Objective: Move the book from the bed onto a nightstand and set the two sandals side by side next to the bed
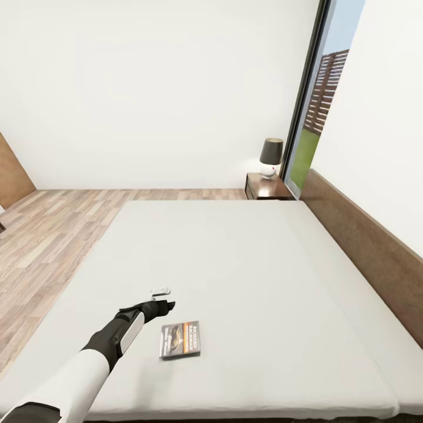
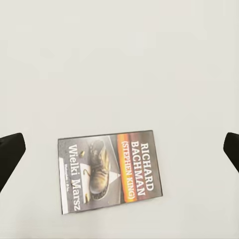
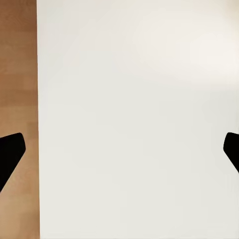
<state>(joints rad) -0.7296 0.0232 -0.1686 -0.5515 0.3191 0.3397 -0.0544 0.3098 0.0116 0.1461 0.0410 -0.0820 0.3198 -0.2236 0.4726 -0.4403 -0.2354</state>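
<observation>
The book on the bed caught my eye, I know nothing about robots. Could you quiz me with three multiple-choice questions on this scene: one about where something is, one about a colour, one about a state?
1. Where does the book lie?
A. On the nightstand
B. On the mattress, near the side closest to me
C. On the wood floor

2. What colour is the band behind the author's name on the cover?
A. Orange
B. Blue
C. Green

3. What is the state of the left gripper?
A. Shut on the book
B. Shut on nothing
C. Open, above the mattress beside the book

Answers:
1 B: the head view shows it flat on the bed, far from the nightstand by the window.
2 A: the left wrist view shows white lettering on an orange strip.
3 C: its dark fingertips stand wide apart, with the book lying free between them.
</observation>
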